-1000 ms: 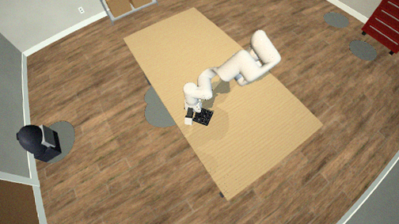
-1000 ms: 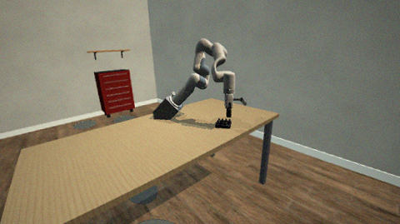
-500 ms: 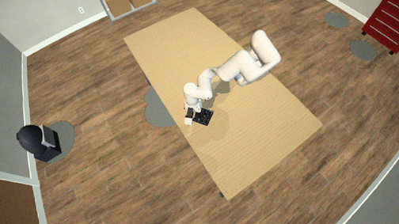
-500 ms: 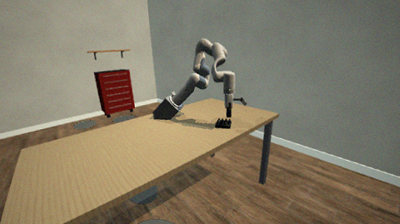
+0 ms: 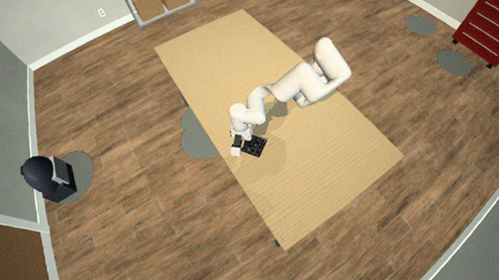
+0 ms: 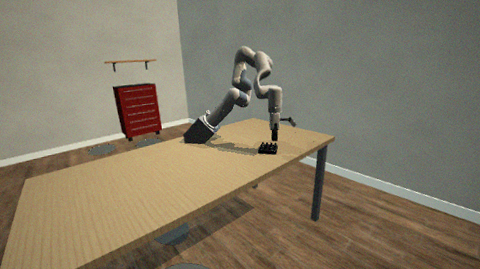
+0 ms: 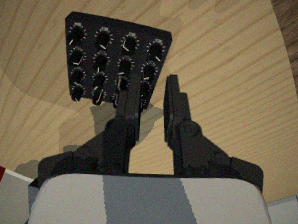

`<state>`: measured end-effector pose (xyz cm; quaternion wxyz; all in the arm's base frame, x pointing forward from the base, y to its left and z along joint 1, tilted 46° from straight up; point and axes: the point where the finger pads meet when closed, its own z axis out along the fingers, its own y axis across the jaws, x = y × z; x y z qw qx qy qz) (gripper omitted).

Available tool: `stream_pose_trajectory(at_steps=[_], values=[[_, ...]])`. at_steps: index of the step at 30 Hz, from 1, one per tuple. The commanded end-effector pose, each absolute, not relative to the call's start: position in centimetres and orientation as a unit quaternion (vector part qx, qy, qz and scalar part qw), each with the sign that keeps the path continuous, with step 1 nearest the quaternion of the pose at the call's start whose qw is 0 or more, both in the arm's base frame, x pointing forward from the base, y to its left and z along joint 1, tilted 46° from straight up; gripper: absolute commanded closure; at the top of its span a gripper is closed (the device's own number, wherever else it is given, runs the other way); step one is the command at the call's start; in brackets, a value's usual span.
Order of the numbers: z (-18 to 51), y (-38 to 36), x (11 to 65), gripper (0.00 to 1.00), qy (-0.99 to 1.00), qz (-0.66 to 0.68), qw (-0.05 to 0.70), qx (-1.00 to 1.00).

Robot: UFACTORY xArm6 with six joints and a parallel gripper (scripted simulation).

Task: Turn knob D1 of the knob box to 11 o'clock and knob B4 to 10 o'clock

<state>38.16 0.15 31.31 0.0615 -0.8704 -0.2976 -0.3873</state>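
Toward the right end of the wooden table (image 5: 314, 173) (image 6: 108, 198) (image 7: 225, 60), as the exterior view shows it, the black knob box (image 5: 257, 150) (image 6: 268, 150) (image 7: 90, 47) stands fairly close to the near long edge, with its knobs upward, so that they can be reached from above. The white arm (image 5: 297, 82) (image 6: 244, 67) comes over from the far side and bends down, which lets the gripper (image 5: 247, 136) (image 6: 275, 140) (image 7: 153, 88) point downward over the box. Its two fingers are parted by only a narrow gap and grasp nothing; this small opening probably serves to fit around one knob without disturbing the neighbours. In the wrist view one finger hides part of the box, and the printed names are too small to read, so it cannot be told whether D1 or B4 is already right. The gripper seems to be placed between two actions, perhaps for aligning to a knob. Before going lower, it should be centred and turned well, because a finger could push another knob from its mark.
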Motion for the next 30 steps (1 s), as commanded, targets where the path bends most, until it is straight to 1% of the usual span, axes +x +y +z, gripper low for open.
stream_pose_trajectory(at_steps=[1,30], values=[[31.4,0.1,38.2,0.81,-0.298,-0.389,0.061,-0.87],[29.9,0.7,39.6,0.81,-0.298,-0.389,0.061,-0.87]])
